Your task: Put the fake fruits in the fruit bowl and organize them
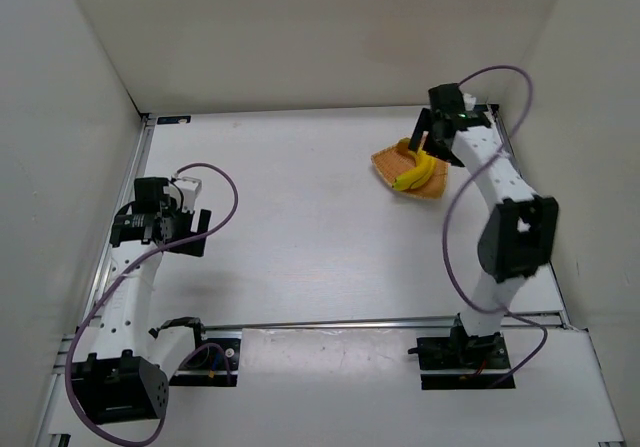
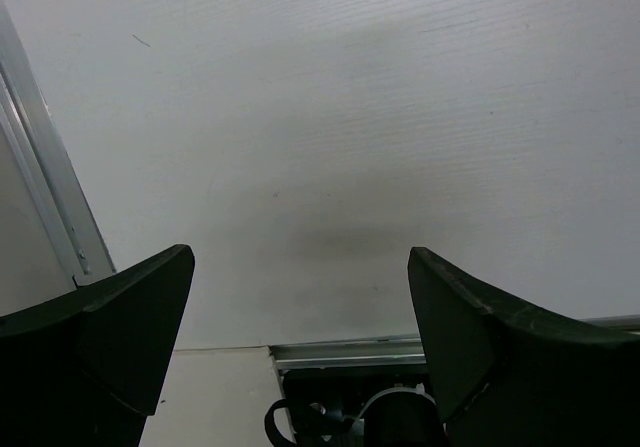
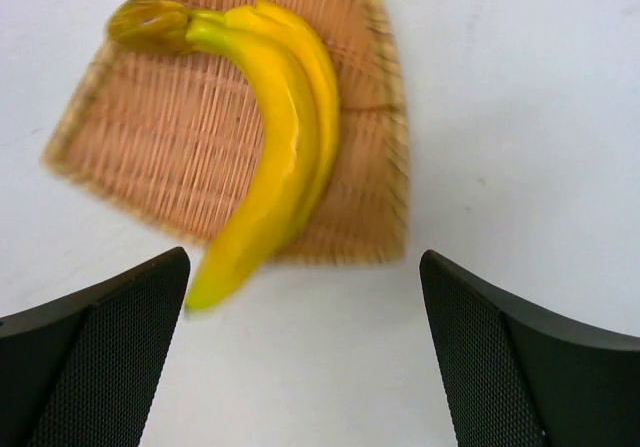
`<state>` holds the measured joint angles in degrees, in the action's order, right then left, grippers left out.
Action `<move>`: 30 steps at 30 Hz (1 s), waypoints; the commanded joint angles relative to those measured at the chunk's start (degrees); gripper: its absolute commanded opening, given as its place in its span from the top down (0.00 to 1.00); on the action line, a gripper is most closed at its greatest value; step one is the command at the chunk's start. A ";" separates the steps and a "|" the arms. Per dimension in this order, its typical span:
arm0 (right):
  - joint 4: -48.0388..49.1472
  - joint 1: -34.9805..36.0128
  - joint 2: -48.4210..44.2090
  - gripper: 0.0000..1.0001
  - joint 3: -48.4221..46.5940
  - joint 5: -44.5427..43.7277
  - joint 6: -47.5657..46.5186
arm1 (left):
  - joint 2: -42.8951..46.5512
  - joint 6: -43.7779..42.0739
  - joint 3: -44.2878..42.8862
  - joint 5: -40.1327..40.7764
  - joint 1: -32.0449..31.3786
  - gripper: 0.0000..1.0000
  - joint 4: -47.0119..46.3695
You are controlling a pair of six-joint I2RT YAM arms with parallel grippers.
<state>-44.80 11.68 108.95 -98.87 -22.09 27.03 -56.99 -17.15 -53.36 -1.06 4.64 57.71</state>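
Banana [image 3: 280, 147] lies in the wicker bowl [image 3: 130, 137] at the far right of the table [image 1: 300, 217], one tip overhanging the rim; right gripper [image 3: 305, 257] over it, jaws wide, holding nothing; left gripper [image 2: 300, 252] likewise wide, well apart.

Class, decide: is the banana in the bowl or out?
In, mostly: the banana lies across the wicker bowl, one tip overhanging its rim.
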 commanded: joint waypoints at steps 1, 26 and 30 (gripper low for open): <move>2.33 -3.92 -16.89 0.00 9.51 2.29 0.48 | 2.49 -0.08 -2.10 -0.17 -0.25 0.00 0.65; -5.04 -28.03 -60.78 0.00 53.25 18.66 4.97 | 3.55 2.73 2.04 1.50 -0.25 0.00 -4.36; -5.56 -28.03 -62.53 0.00 53.87 18.66 4.44 | 4.78 2.21 2.04 0.98 -0.25 0.00 -4.36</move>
<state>-49.21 -16.12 48.07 -44.25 -3.03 32.60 -53.87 -14.98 -51.59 0.08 4.64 54.33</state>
